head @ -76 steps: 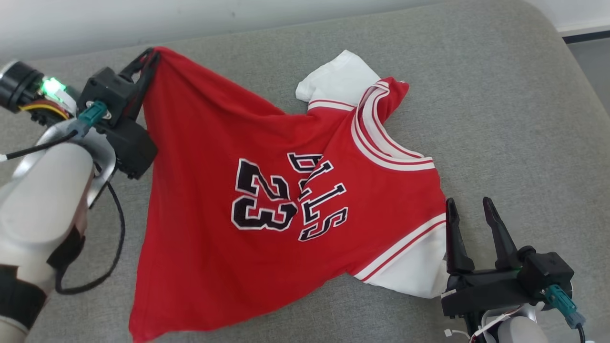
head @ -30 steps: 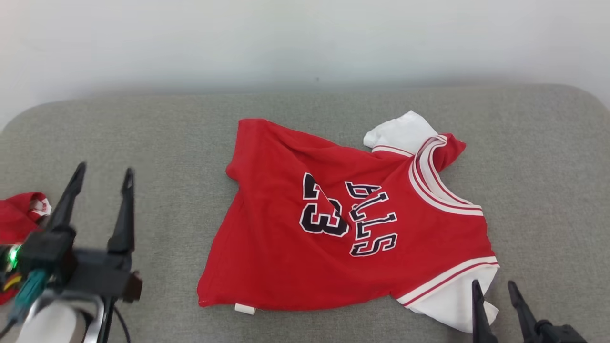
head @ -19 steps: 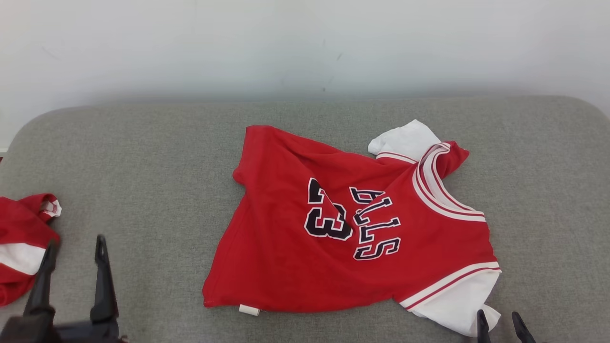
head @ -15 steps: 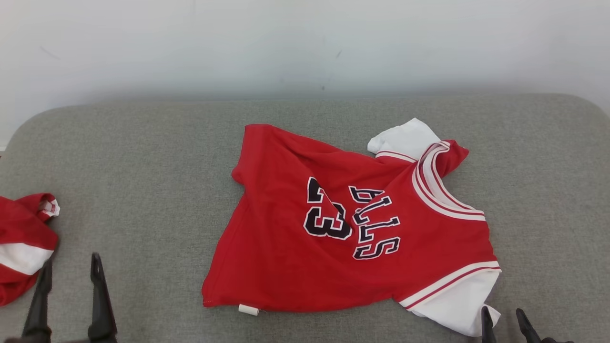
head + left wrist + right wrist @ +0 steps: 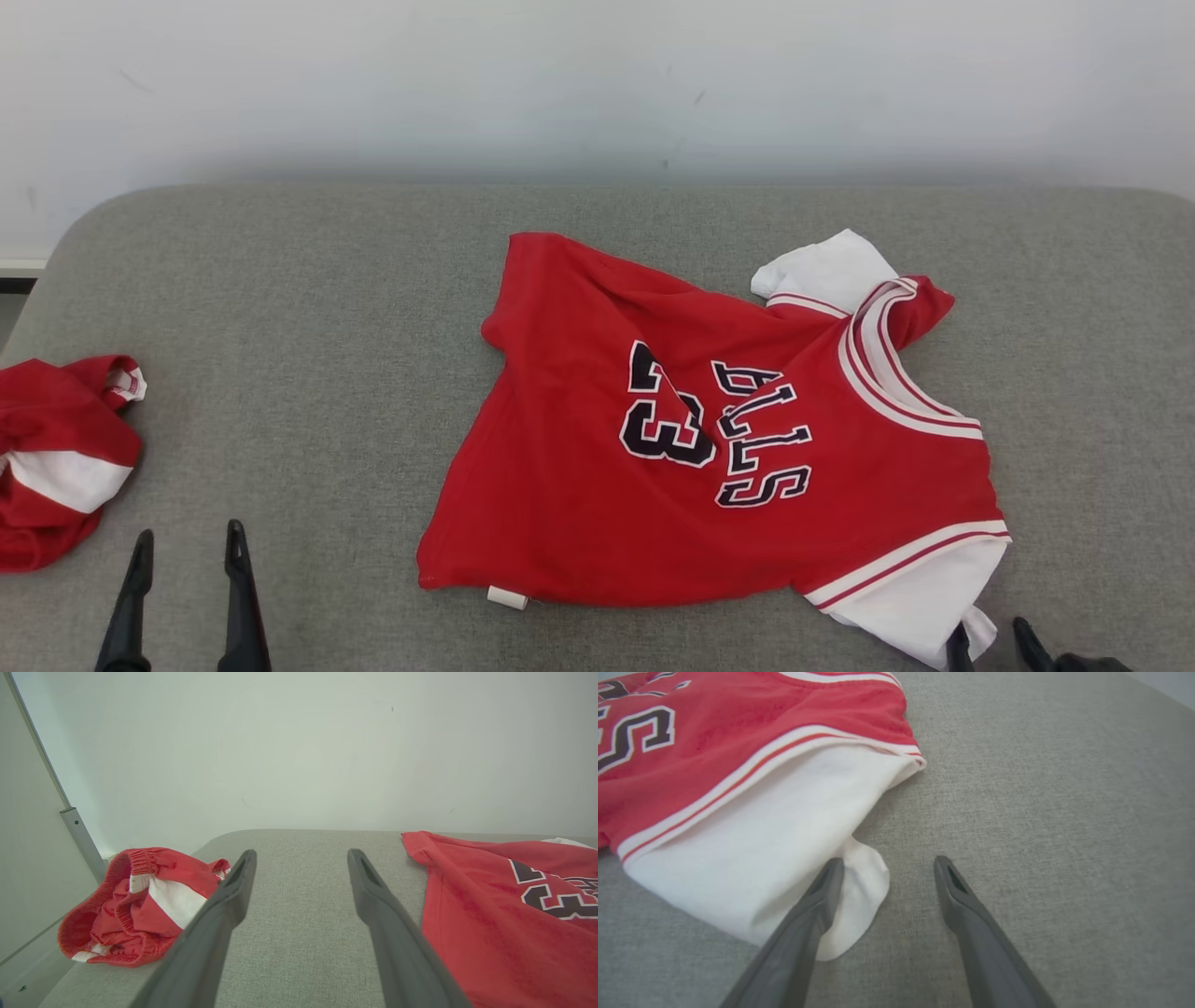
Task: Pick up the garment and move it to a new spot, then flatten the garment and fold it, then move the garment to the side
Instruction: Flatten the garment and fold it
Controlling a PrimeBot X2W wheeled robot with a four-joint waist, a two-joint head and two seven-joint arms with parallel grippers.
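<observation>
Lying rumpled but mostly spread out on the grey woven-fabric cushion (image 5: 308, 308), the red short-sleeved jersey (image 5: 672, 467) with white sleeves and a black "23" sits right of centre, its collar toward the right. The left gripper (image 5: 187, 534) has its two dark fingers spread wide over bare cushion, between the jersey's hem and a bunched pair of red-and-white shorts (image 5: 56, 457). The right gripper (image 5: 887, 861) is likewise spread and empty, one finger at the near white sleeve's tip.
</observation>
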